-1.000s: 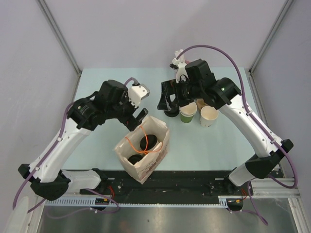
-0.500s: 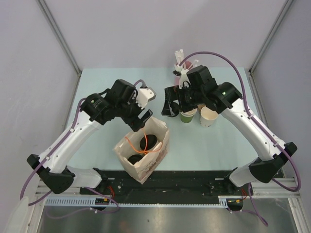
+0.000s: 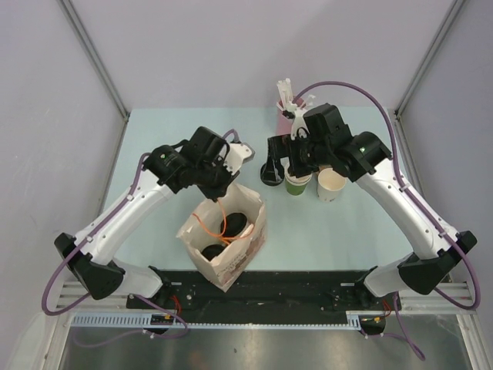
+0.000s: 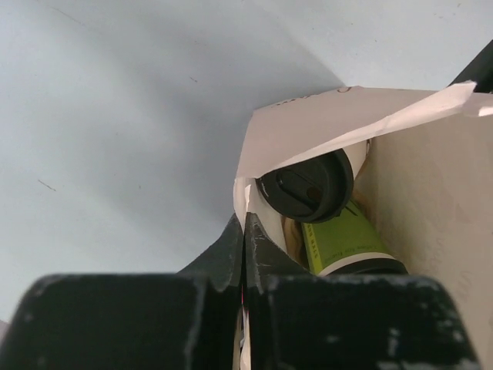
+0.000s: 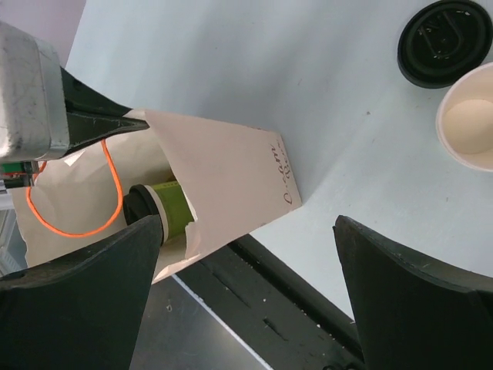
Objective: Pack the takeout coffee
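Low in the middle of the overhead view I have the paper bag (image 3: 231, 262) standing open on the table (image 3: 154, 139). My left gripper (image 4: 243, 231) is at the bag's upper rim. Its jaws are pressed together with the paper edge pinched between them, which the left wrist view shows at bottom centre. Right of centre in that same view I can see two cups lying inside the bag. One is a pale lidded cup (image 4: 308, 185) with its black lid turned toward the camera. Just below it is a lidded green cup (image 4: 343, 239). An orange handle (image 5: 114, 177) loops over the bag's mouth at the left of the right wrist view.

Above and right of centre in the overhead view, my right gripper (image 5: 246, 222) hangs over the table with its fingers spread wide and nothing between them. Under it stands an open green cup (image 3: 297, 185), partly hidden by the gripper. A loose black lid (image 3: 269, 176) lies flat just to the left of that cup, and an open white cup (image 3: 331, 185) stands just to its right. From the right wrist camera the lid sits in the upper right corner and the open green cup at the right edge, both well apart from the bag. I cannot read any lettering on the white cup.

A pink cup of straws (image 3: 286, 104) stands at the top edge of the table, just above the right arm's wrist.
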Action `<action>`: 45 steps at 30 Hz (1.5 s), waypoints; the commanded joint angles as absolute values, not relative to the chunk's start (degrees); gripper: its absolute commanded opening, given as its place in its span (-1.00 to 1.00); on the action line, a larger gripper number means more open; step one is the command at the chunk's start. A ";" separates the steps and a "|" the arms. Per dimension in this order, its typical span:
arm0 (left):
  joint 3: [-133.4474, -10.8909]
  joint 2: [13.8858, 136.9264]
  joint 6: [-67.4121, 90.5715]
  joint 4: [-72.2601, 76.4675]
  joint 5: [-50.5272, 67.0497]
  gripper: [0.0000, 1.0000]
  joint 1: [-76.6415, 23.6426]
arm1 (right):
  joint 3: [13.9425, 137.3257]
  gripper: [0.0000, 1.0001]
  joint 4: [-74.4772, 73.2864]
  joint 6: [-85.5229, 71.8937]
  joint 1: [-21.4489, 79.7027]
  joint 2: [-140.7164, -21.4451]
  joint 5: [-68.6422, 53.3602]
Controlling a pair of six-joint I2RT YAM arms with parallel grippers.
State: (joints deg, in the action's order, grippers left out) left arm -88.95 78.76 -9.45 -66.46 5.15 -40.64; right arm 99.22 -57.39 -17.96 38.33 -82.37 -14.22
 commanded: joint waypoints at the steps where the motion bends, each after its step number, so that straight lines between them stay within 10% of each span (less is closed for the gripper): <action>1: -91.93 76.30 -7.21 -65.39 3.36 -0.99 -40.87 | 99.84 1.00 -55.81 -18.72 36.92 -80.07 -11.79; 12: -92.20 74.09 -4.05 -65.04 -6.24 -0.99 -34.39 | 109.33 0.93 -53.35 -24.51 27.52 -88.14 -0.09; 45: -91.68 77.87 1.04 -63.54 -9.14 -0.99 -18.02 | 130.34 -0.17 -35.95 -26.89 16.17 -123.31 14.31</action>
State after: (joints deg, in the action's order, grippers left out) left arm -91.53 80.88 -2.90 -65.19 -5.69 -18.52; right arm 126.58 -39.00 -26.17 15.49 -122.15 9.19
